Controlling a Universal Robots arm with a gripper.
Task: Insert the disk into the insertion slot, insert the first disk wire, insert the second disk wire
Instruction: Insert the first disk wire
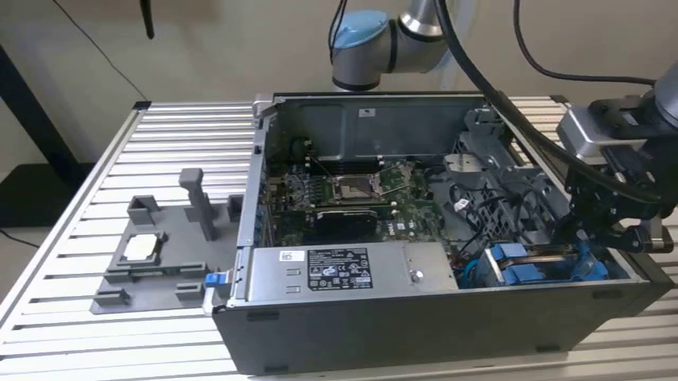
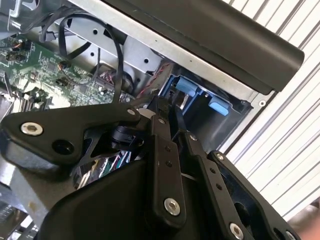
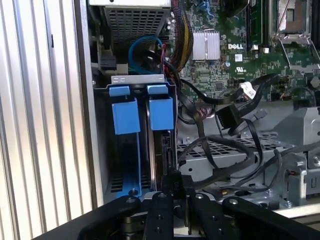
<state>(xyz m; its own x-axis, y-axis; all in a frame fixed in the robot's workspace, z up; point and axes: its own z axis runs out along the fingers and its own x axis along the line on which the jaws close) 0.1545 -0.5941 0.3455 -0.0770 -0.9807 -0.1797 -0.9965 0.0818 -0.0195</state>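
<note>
The insertion slot, a dark metal bay edged with blue plastic, sits in a corner of the open computer case. In the exterior view it lies at about four o'clock from the green motherboard. The first wrist view shows two blue-tabbed places side by side in the bay. A dark slab that appears to be the disk stands in one of them, just beside a blue rail; how deep it is seated I cannot tell. The gripper hangs over the slot, reaching in from about two o'clock of the bay in the exterior view. In both wrist views its fingers are narrow, nearly together. In the first wrist view they seem pinched on the small black plug of a disk wire at the disk's near edge; whether plug and disk touch is hidden. More black cables loop over the metal cage beside the bay. The silver power supply lies at six o'clock from the motherboard. On the slatted table, at nine o'clock from the case, stands a grey fixture bearing a small pale square part. The arm rises at twelve o'clock behind the case.
</note>
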